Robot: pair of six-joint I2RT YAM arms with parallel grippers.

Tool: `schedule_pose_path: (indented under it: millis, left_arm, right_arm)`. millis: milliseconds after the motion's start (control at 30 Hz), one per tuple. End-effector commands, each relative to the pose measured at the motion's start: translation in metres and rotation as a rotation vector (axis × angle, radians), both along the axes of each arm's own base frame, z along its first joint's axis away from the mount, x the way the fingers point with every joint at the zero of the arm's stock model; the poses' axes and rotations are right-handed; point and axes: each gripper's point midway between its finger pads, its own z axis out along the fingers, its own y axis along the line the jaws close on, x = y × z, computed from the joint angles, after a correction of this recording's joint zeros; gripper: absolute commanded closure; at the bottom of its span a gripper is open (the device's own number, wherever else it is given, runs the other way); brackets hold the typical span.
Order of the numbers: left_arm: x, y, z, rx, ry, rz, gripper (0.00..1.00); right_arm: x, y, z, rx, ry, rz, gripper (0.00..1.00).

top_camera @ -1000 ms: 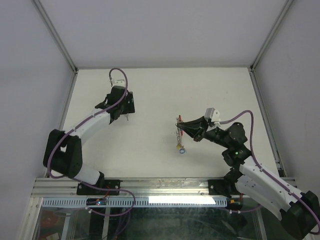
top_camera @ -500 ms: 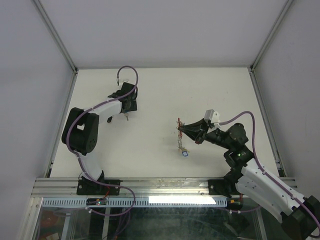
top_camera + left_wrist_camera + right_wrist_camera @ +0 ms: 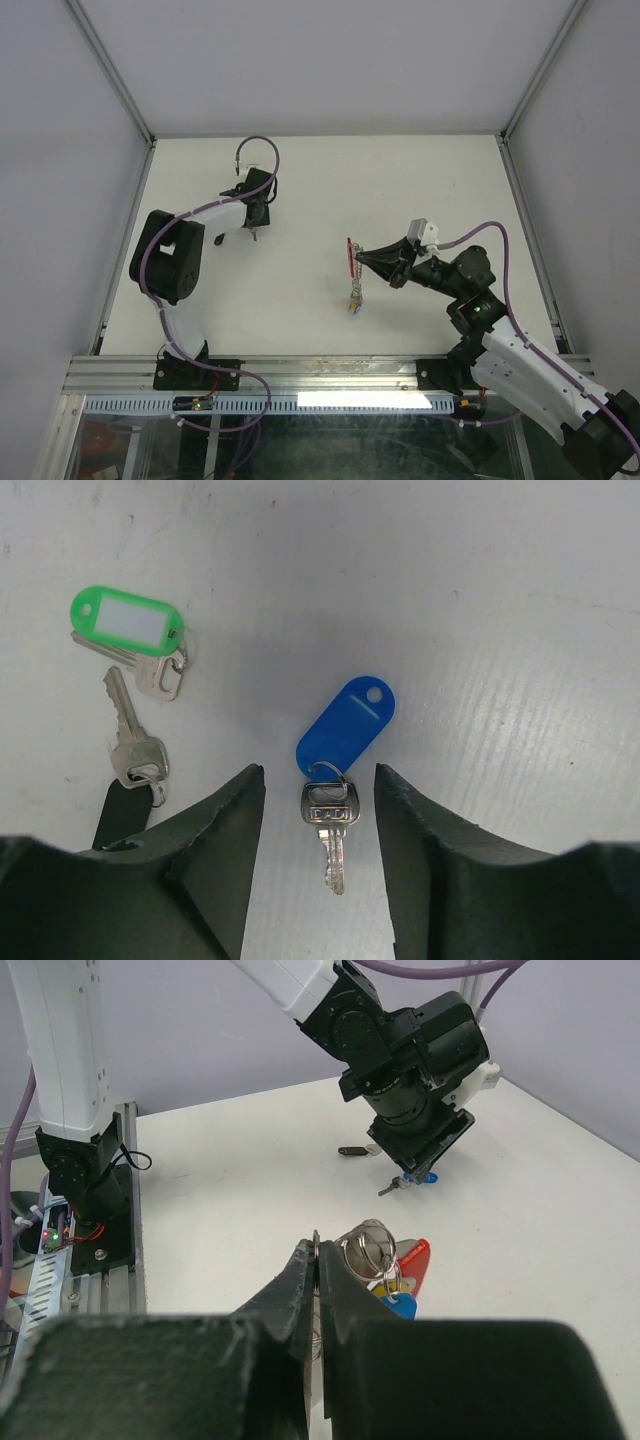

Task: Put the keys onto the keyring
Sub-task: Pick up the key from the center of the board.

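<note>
Left wrist: spread left end effector (image 3: pixel 320 772) straddles blue-capped key (image 3: pixel 330 812).

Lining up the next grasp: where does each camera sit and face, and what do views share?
Top external: above and behind the bases, looking down on the white table; both arms show.
Left wrist: looks down past the open left gripper at a silver key with a blue plastic tag.
Right wrist: looks across the table past the right gripper, shut on the red-and-metal keyring.
Shared: right wrist shows the left gripper over that key.
</note>
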Motion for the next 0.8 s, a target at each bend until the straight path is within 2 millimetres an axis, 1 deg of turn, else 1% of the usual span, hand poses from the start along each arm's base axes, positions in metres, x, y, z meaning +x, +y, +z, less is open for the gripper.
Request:
schedule_pose_path:
  millis: [0, 267, 400, 567, 767]
  left_arm:
    - [0.0139, -0.0029, 0.0084, -0.002, -0.046, 0.022, 0.56]
    - [0.0168, -0.0036, 0.0046, 0.003, -0.04, 0.022, 0.66]
    - [0.017, -0.0043, 0.0028, 0.003, -0.037, 0.021, 0.73]
    - [0.0153, -0.0025, 0.0007, 0.013, -0.034, 0.028, 0.78]
    - [0.0146, -0.0025, 0.0031, 0.014, -0.038, 0.025, 0.9]
  right_arm:
    - [-0.0031, -0.001, 0.0277, 0.056, -0.082, 0.012, 1.0]
    - [-0.0033, -0.0001, 0.027, 0.054, -0.079, 0.017, 1.0]
    - [-0.0034, 0.0006, 0.0262, 0.051, -0.076, 0.022, 1.0]
    - [-0.0041, 0.0009, 0.026, 0.051, -0.075, 0.026, 1.0]
    - [-0.0038, 0.0008, 0.0252, 0.05, -0.072, 0.025, 1.0]
